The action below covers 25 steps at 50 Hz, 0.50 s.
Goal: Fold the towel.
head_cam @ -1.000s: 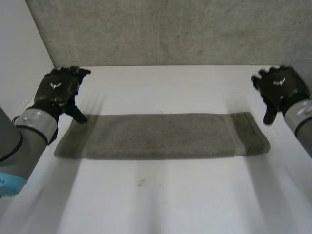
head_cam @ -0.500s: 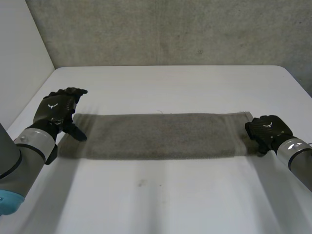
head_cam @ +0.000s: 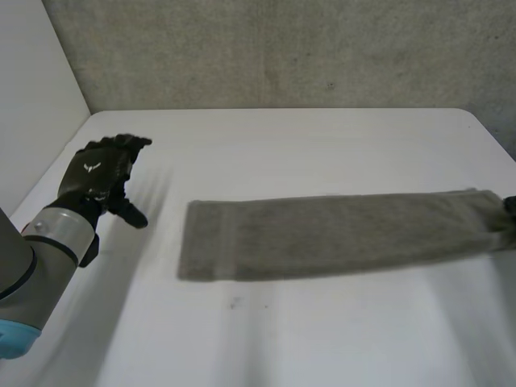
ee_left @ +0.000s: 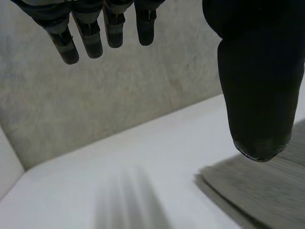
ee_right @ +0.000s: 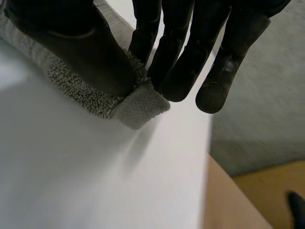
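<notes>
A grey-green towel (head_cam: 339,234), folded into a long strip, lies across the white table (head_cam: 282,145), its right end reaching the table's right edge. My right hand (ee_right: 71,43) pinches that end's corner (ee_right: 138,107) between thumb and fingers; in the head view the hand (head_cam: 509,206) barely shows at the towel's end. My left hand (head_cam: 101,177) hovers open to the left of the towel, apart from its left end. In the left wrist view its fingers (ee_left: 90,33) are straight and the towel's left end (ee_left: 267,186) lies below the thumb.
A grey wall (head_cam: 282,48) closes the back of the table and a white wall stands at the left. Beside my right hand the table's right edge (ee_right: 206,157) drops to a brown floor (ee_right: 248,200).
My right hand came down, shut on the towel's right end and dragged the towel to the right. My left hand, which was at the left end, now stands apart from it.
</notes>
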Motion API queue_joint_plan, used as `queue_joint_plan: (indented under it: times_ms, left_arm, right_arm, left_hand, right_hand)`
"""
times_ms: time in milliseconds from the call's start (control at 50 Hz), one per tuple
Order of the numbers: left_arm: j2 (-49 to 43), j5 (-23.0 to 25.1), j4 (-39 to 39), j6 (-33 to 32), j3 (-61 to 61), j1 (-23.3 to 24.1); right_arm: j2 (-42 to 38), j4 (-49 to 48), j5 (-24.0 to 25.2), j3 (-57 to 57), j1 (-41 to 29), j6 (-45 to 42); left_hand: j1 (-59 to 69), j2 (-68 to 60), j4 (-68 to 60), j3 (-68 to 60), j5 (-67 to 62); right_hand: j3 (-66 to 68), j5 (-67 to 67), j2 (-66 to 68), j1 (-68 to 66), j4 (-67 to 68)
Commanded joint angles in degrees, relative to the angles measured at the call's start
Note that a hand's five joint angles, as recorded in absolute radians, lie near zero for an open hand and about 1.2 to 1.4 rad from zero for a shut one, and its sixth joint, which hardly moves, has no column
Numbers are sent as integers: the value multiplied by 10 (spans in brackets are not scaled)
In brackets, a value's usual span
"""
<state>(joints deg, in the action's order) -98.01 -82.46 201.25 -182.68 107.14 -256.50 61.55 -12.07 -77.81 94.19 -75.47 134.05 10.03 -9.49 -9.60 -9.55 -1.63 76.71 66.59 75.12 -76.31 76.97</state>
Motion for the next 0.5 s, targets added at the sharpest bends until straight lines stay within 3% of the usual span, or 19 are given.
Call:
queue_joint_plan:
  times_ms: [20,160,240,260,300,320,360,380,400,420,460,500]
  left_arm:
    - [28,0,-62,-1,-84,53]
    - [18,-5,-179,1,-216,102]
    - [7,-7,-207,2,-256,122]
    - [6,-7,-214,2,-269,129]
    - [5,-8,-215,2,-275,130]
    - [6,-8,-214,2,-276,130]
    - [6,-8,-214,2,-276,131]
    - [6,-8,-214,2,-276,131]
    - [5,-8,-214,2,-276,131]
    - [4,-8,-214,1,-276,131]
    - [2,-7,-214,1,-276,131]
    - [-1,-7,-214,1,-277,131]
  right_arm:
    - [18,28,-1,-42,21,-21]
    - [85,28,-1,-60,-34,-10]
    - [107,26,3,-81,-165,28]
    - [107,26,3,-81,-166,28]
    - [99,23,4,-94,-256,33]
    - [99,23,4,-94,-257,33]
    - [68,20,5,-117,-356,31]
    - [68,20,5,-117,-356,31]
    - [43,20,6,-129,-406,34]
    - [43,20,6,-129,-406,34]
    - [-5,19,6,-154,-486,35]
    - [-30,17,6,-165,-518,36]
  left_hand:
    - [0,-6,-4,-5,16]
    - [0,-5,-4,-4,16]
    - [0,-5,-4,-4,16]
    - [0,-5,-4,-4,16]
    - [0,-5,-4,-4,16]
    - [0,-5,-4,-4,16]
    - [0,-5,-4,-4,16]
    - [0,-5,-4,-4,16]
    - [0,-5,-4,-4,16]
    - [0,-5,-4,-4,16]
    - [0,-5,-4,-4,16]
    - [0,-5,-4,-4,16]
  right_hand:
    - [33,34,49,-37,30]
    - [33,34,49,-37,30]
    - [33,34,49,-37,30]
    - [33,34,49,-37,30]
    - [33,34,49,-37,30]
    - [33,34,49,-37,30]
    - [33,34,49,-37,30]
    - [33,34,49,-37,30]
    - [33,34,49,-37,30]
    - [33,34,49,-37,30]
    - [33,34,49,-37,30]
    - [33,34,49,-37,30]
